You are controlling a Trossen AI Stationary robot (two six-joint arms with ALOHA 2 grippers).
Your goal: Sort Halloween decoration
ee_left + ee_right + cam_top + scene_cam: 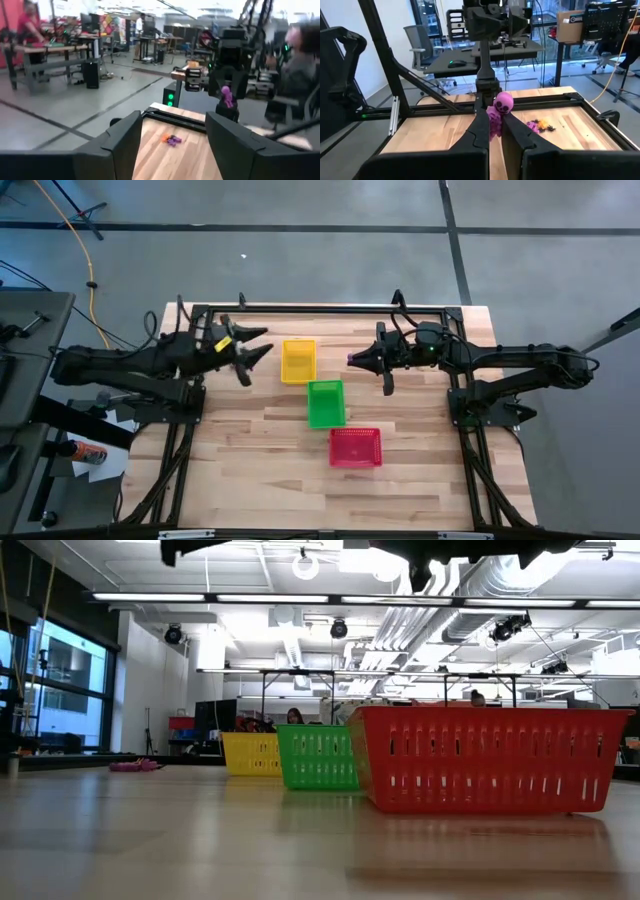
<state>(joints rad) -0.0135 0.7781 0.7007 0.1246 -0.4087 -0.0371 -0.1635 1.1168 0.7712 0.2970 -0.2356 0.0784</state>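
My right gripper [496, 124] hovers level above the table's far middle and is shut on a purple skeleton figure [500, 107], which also shows in the high view [352, 358] and the left wrist view [226, 96]. A small heap of purple, orange and black trinkets [541, 125] lies on the tabletop; it also shows in the left wrist view [171, 140] and the low view [135, 765]. My left gripper [255, 350] is raised left of the yellow basket [298, 361], its fingers wide open [172, 120] with nothing between them. My right gripper pinches the purple skeleton by its body [495, 119], just below the skull, between its two fingertips. The fingers lie level and point toward the table's left. The figure is lifted clear of the table, and its skull [504, 101] stands up above the fingers.
Yellow, green [326, 403] and red [355, 447] mesh baskets stand in a slanting row from far middle toward the near right. A black frame rail [420, 85] runs along the table's edges. Bare wood lies on the near left. People stand in the room beyond.
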